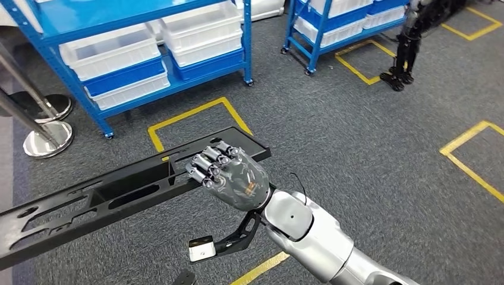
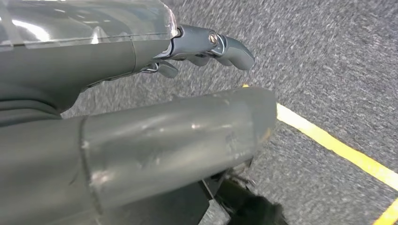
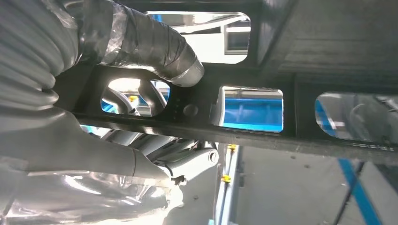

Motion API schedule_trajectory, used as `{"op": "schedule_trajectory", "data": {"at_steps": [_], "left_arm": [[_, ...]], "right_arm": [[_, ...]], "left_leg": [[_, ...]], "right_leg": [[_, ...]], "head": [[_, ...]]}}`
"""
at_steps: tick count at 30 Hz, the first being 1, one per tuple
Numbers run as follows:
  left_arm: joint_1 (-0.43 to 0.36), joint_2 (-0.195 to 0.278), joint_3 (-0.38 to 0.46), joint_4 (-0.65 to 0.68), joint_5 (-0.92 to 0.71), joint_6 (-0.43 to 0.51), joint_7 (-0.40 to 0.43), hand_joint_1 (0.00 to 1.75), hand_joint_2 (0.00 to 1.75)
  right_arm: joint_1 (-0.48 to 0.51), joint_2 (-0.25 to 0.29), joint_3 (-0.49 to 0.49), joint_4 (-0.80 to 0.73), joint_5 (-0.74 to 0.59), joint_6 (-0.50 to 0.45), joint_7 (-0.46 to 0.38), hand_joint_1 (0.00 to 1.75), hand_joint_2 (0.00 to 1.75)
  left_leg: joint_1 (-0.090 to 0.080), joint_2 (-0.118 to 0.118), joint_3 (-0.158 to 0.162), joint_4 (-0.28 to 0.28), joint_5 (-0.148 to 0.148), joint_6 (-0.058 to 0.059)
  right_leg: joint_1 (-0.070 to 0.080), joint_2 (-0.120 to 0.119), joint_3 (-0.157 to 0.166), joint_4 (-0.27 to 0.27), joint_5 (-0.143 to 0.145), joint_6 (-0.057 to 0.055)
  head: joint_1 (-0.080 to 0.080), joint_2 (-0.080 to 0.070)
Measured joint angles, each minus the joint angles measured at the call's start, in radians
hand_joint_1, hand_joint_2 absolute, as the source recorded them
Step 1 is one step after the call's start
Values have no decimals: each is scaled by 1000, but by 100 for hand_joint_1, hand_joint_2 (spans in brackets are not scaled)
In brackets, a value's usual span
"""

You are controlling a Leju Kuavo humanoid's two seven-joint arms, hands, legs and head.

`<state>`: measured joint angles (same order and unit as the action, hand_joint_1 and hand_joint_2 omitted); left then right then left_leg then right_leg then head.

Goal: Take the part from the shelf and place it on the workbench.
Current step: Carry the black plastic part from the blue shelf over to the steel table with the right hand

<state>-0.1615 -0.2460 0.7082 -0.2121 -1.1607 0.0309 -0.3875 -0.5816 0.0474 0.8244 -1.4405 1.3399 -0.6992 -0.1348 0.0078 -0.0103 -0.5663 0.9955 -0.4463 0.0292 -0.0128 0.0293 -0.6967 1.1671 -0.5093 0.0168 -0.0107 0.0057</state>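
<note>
Already off the shelf (image 1: 119, 53): long black part (image 1: 107, 196), lower left of the head view, grasped near one end by the right hand (image 1: 229, 175). Left hand (image 2: 141, 140): state unclear. Outstanding: placing on the workbench.

Grey carpet floor (image 1: 368, 148) carries blue shelves (image 1: 148, 53) and yellow tape lines (image 1: 469, 160).

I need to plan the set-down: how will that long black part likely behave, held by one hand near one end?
The long black part looks stiff: it spans well past the right hand without visible sag. Its cut-out slots suggest it is fairly light for its length. Gripped near one end, it will probably lever downward at the far end, so it may twist in the fingers.
</note>
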Motion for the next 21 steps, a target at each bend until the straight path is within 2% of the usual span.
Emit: {"op": "schedule_trajectory", "data": {"at_steps": [1,2,3,4,5,7,8,9,11,12,14,15,17,18,19,20,21], "left_arm": [[1,1,-1,0,0,0,1,0,0],[3,2,-1,0,-1,0,2,0,0],[3,3,-1,0,-2,0,4,0,0],[3,4,-2,0,-3,0,6,0,0],[2,4,-4,0,-4,0,8,0,0],[-2,6,-7,0,-5,0,10,0,0],[-3,7,-8,0,-5,0,10,0,0],[-5,8,-9,0,-5,0,10,0,0],[-9,11,-10,0,-5,-1,10,0,0],[-12,12,-11,0,-5,-2,10,0,0],[-17,13,-13,0,-5,-3,9,0,0],[-18,14,-15,0,-6,-3,9,0,0],[-16,18,-17,0,-6,-3,8,0,0],[-16,20,-18,0,-6,-3,8,0,0],[-16,22,-18,0,-6,-3,7,0,0],[-18,24,-19,0,-6,-3,6,0,0],[-20,25,-20,0,-6,-3,6,0,0]], "right_arm": [[1,-1,0,0,1,0,1,175,175],[3,-3,0,0,3,0,2,175,175],[5,-5,0,-1,6,0,4,175,175],[9,-7,-1,-2,8,0,4,175,175],[13,-10,-2,-6,10,0,5,175,175],[18,-15,-8,-22,11,0,3,175,175],[20,-17,-11,-31,11,0,1,175,175],[22,-18,-14,-40,10,0,-2,175,175],[25,-21,-21,-53,10,0,-8,175,175],[26,-21,-24,-59,11,0,-12,175,175],[27,-22,-28,-68,15,0,-18,175,175],[27,-22,-29,-73,16,0,-20,175,175],[30,-22,-32,-81,19,0,-20,175,175],[33,-22,-34,-83,20,0,-21,175,175],[35,-22,-35,-85,21,0,-22,175,175],[38,-22,-37,-88,22,0,-23,175,175],[39,-22,-39,-92,22,0,-25,175,175]], "left_leg": [[-3,14,-1,1,0,3],[-5,28,-2,1,-1,4],[-6,43,-3,3,-2,5],[-7,56,-4,5,-3,5],[-7,67,-5,8,-5,4],[-10,86,-7,21,-14,-2],[-13,95,-8,26,-18,-7],[-16,104,-9,31,-21,-11],[-18,124,-7,33,-26,-19],[-16,117,-8,39,-33,-25],[-9,74,-28,92,-75,-37],[-6,46,-51,147,-107,-41],[-4,25,-107,270,-158,-45],[-4,22,-122,301,-160,-44],[-4,19,-120,295,-143,-42],[-4,13,-101,251,-110,-38],[-4,-2,-71,184,-73,-32]], "right_leg": [[0,-12,-28,61,-29,0],[0,-17,-49,109,-46,1],[-1,-21,-56,129,-46,2],[-1,-25,-43,112,-29,2],[-1,-35,-14,62,0,1],[5,-80,51,-57,40,-4],[9,-96,69,-94,47,-10],[12,-104,74,-109,45,-15],[13,-82,72,-112,49,-27],[12,-71,71,-114,52,-32],[7,-50,70,-118,58,-42],[6,-39,69,-118,60,-45],[6,-13,67,-117,63,-48],[6,0,66,-116,63,-49],[7,13,66,-115,64,-49],[7,26,66,-114,64,-48],[6,38,67,-114,65,-47]], "head": [[0,0],[0,0],[0,0],[0,0],[0,0],[0,0],[0,0],[0,0],[0,0],[0,0],[0,0],[0,0],[0,0],[0,0],[0,0],[0,0],[0,0]]}}
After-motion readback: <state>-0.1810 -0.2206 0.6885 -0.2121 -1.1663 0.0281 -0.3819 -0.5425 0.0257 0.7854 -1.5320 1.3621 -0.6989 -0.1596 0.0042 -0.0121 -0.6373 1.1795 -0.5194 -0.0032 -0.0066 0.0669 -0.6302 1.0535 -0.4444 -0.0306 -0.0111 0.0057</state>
